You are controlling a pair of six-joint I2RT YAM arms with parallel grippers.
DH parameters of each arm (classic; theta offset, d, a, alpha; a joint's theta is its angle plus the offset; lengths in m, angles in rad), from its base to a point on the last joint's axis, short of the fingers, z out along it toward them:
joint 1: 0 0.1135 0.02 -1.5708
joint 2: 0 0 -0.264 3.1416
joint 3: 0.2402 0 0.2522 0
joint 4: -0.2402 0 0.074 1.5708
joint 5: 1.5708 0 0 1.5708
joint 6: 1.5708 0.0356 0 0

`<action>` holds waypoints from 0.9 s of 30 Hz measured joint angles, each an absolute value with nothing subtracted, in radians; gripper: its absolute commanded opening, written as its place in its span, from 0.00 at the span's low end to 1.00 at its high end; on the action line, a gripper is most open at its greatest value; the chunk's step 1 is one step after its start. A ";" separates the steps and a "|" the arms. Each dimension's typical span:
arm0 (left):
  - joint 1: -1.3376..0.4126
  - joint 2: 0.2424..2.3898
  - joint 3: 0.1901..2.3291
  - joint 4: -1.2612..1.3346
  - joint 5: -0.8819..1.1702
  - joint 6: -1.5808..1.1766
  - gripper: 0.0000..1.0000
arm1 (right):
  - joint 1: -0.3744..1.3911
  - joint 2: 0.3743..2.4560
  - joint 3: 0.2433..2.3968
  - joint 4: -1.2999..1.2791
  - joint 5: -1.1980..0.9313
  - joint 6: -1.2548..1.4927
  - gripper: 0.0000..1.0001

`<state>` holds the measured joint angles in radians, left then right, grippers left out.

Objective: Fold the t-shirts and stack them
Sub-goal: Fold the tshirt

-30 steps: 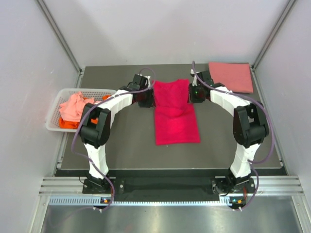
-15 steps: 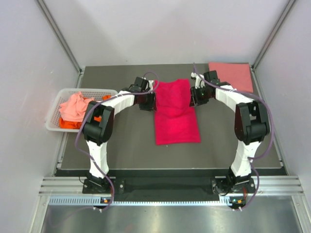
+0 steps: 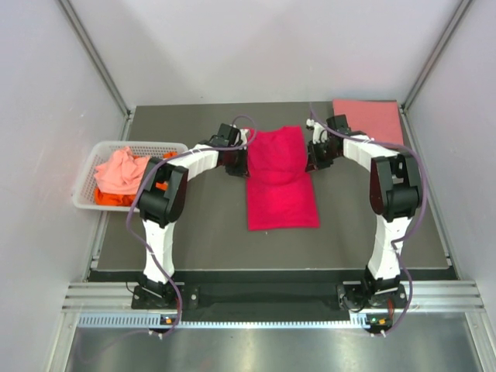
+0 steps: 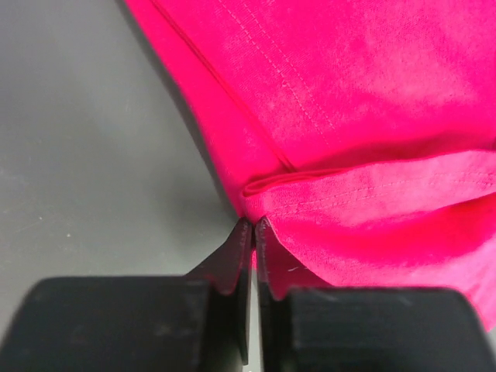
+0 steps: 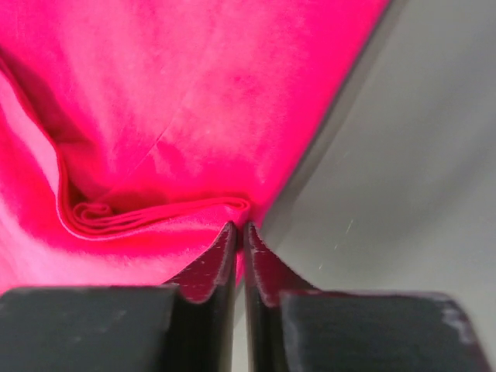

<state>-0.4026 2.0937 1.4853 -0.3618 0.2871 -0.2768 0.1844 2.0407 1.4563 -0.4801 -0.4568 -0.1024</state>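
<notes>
A bright magenta-red t-shirt lies folded lengthwise in the middle of the dark table. My left gripper is at its left edge, my right gripper at its right edge, both on the far half. In the left wrist view the left gripper is shut with a fold of the red hem pinched at its tips. In the right wrist view the right gripper is shut on the layered red edge. A folded salmon pink t-shirt lies at the back right corner.
A white slotted basket stands over the table's left edge, holding a crumpled pale coral shirt over an orange one. Grey walls close in the back and both sides. The arm bases sit at the near edge.
Both grippers have closed on the magenta-red shirt's side edges. Its far half now looks slightly narrower and bunched between them.
</notes>
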 measured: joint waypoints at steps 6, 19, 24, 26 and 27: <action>-0.402 2.098 1.488 -0.359 0.279 -0.298 0.00 | 0.163 2.047 1.449 -0.445 -0.448 -0.047 0.00; -0.392 2.104 1.493 -0.355 0.291 -0.371 0.32 | 0.133 2.047 1.412 -0.389 -0.435 0.072 0.11; -0.387 2.089 1.493 -0.376 0.283 -0.401 0.42 | 0.130 2.016 1.395 -0.398 -0.427 0.122 0.30; -0.387 2.066 1.491 -0.410 0.265 -0.407 0.42 | 0.128 1.972 1.375 -0.419 -0.410 0.157 0.34; -0.387 2.048 1.485 -0.424 0.258 -0.412 0.42 | 0.127 1.942 1.360 -0.428 -0.398 0.177 0.34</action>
